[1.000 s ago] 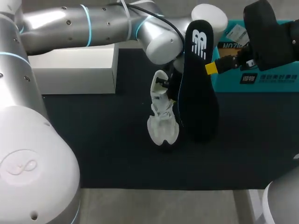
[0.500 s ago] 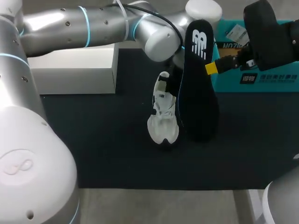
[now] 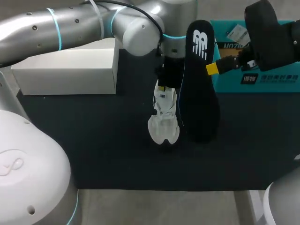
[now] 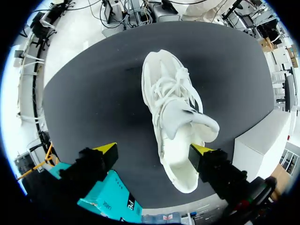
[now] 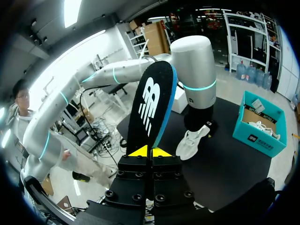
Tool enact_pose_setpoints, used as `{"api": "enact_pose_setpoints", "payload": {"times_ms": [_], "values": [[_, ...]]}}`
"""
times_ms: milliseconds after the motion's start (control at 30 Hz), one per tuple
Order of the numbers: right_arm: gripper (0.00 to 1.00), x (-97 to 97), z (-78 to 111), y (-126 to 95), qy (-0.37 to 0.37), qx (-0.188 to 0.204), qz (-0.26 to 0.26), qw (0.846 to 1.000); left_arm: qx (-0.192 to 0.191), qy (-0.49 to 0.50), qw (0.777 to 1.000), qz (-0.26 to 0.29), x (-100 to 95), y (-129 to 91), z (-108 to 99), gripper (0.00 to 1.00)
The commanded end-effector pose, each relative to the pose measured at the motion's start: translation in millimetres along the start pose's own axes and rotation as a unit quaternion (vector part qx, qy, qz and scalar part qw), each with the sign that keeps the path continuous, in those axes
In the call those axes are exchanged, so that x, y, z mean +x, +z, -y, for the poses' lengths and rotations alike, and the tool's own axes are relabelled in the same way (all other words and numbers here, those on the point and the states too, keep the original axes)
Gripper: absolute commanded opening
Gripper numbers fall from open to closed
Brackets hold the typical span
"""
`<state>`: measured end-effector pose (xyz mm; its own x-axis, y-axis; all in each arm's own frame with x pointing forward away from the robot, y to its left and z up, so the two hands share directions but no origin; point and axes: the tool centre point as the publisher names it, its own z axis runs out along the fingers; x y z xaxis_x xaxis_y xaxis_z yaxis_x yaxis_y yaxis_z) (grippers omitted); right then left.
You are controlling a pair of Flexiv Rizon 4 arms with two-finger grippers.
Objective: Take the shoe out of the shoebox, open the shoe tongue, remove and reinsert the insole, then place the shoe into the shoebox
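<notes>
A white shoe [image 3: 163, 123] stands on the black mat, toe toward the front edge, its tongue [image 4: 202, 125] pulled up and back. My left gripper [image 3: 167, 79] hangs just above the heel, open; in the left wrist view the left gripper [image 4: 154, 152] has its yellow tips wide on either side of the shoe [image 4: 174, 110] without touching it. My right gripper [image 3: 213, 69] is shut on the edge of the black insole [image 3: 199, 89], held upright beside the shoe. In the right wrist view the right gripper [image 5: 151, 151] pinches the insole [image 5: 150, 105], with the shoe [image 5: 193, 141] beyond it.
The teal shoebox [image 3: 262, 75] sits at the back right, behind my right arm; it appears as the teal shoebox [image 5: 260, 123] with paper inside. A white box [image 3: 70, 70] lies at the back left. The mat [image 3: 103, 145] spreads to the front of the shoe.
My left gripper has opened and let go of the shoe's tongue, rising slightly as its arm swung back and left. The shoe stays put. The right arm and insole have not moved.
</notes>
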<state>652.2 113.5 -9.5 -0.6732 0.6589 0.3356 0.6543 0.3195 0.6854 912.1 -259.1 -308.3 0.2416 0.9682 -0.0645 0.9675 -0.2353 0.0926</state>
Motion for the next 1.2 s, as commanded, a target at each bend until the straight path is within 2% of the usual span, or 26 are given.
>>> {"api": "enact_pose_setpoints", "payload": {"times_ms": [33,133,1200], "values": [[0.00,0.2,-3.9,3,0.001,0.003,0.000,1.000,-0.025,0.015,0.998,0.059,6.5,-23,10,1.00],[0.00,0.2,-3.9,3,0.001,0.003,0.000,1.000,-0.038,0.042,0.993,0.105,3.2,-37,11,1.00],[0.00,0.2,-3.9,3,0.001,0.003,0.000,1.000,-0.038,0.042,0.993,0.105,3.2,-37,11,1.00]]}}
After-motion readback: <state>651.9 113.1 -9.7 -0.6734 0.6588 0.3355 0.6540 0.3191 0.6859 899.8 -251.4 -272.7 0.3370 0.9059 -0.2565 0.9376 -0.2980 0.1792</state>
